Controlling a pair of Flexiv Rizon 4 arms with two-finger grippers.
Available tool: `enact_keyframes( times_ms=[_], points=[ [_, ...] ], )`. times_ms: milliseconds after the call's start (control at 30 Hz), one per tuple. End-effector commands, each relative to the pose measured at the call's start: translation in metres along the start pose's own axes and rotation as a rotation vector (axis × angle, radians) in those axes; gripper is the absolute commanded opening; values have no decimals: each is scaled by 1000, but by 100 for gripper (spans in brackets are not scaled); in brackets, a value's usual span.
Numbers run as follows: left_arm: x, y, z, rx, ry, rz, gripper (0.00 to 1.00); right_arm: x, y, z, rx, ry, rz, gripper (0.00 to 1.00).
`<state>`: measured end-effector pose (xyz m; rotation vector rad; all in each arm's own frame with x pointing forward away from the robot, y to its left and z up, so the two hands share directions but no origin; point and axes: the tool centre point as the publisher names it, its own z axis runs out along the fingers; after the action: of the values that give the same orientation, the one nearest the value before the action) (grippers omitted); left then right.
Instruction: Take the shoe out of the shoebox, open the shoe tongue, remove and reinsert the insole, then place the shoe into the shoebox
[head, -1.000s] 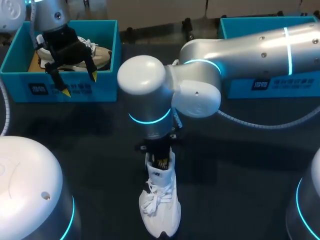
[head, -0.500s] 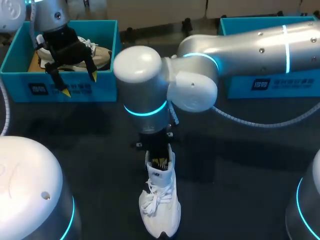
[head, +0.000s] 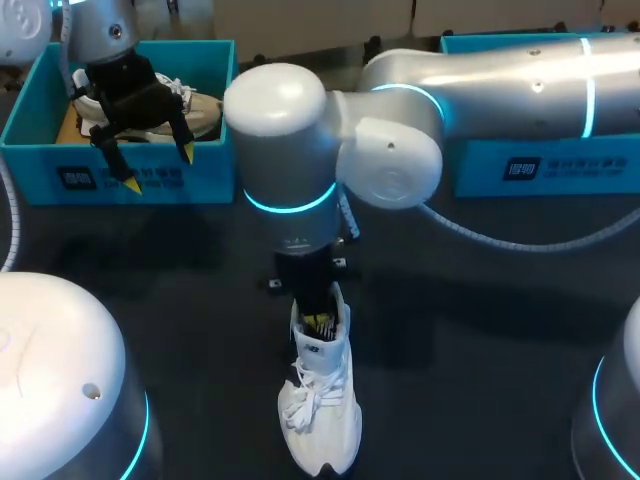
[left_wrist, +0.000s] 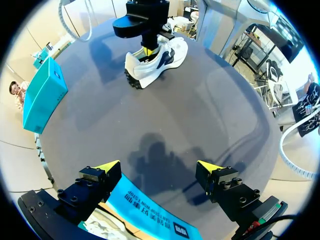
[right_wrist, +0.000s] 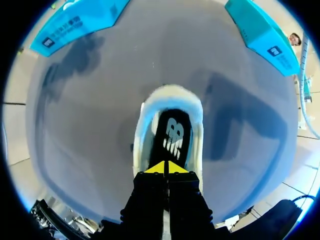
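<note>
1. My right gripper (right_wrist: 165, 169) has its yellow tips pressed together, closed, and sits down in the heel opening of the white shoe (right_wrist: 167, 125), just over the black insole (right_wrist: 172, 137). I cannot tell whether an insole edge is pinched.
2. Risk: if nothing is caught, a pull would come up empty. If the insole is caught, the unpinned shoe could lift or tip with it.
3. In the head view the shoe lies on the bench (head: 480, 300) at 6 o'clock, toe pointing to 6.
4. My left gripper (left_wrist: 159, 166) is spread wide and holds nothing. It hangs over the shoebox (head: 60, 160) at 10 o'clock, which has a second shoe (head: 195, 105) inside. That is well apart from the white shoe, too far to steady it.
</note>
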<state>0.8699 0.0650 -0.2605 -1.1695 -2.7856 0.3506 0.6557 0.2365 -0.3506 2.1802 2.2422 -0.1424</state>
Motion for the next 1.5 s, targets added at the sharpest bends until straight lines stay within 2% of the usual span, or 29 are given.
enact_keyframes(
  times_ms=[33, 167, 300, 333, 433, 833, 900, 1000, 1500],
  points=[
    [1, 0, 0, -2, 0, 0, 100, -15, 0, 5, 28, 80, -16, 5],
    [1, 0, 0, -2, 0, 0, 100, -11, -4, 4, 35, 96, -24, 4],
    [1, 0, 0, -2, 0, 0, 100, -7, -2, 1, 56, 100, -26, 36],
    [1, 0, 0, -2, 0, 0, 100, -6, -2, 0, 63, 103, -29, 40],
    [1, 0, 0, -2, 0, 0, 100, -1, -3, 1, 74, 109, -30, 45],
    [1, 0, 0, -2, 0, 0, 100, 7, -13, 7, 97, 116, -30, 52],
    [1, 0, 0, -2, 0, 0, 100, 6, -15, 6, 101, 115, -28, 68],
    [1, 0, 0, -2, 0, 0, 100, 7, -19, 2, 104, 104, -25, 100],
    [1, 0, 0, -2, 0, 0, 100, 17, -37, -10, 119, 65, -10, 100]
  ],
)
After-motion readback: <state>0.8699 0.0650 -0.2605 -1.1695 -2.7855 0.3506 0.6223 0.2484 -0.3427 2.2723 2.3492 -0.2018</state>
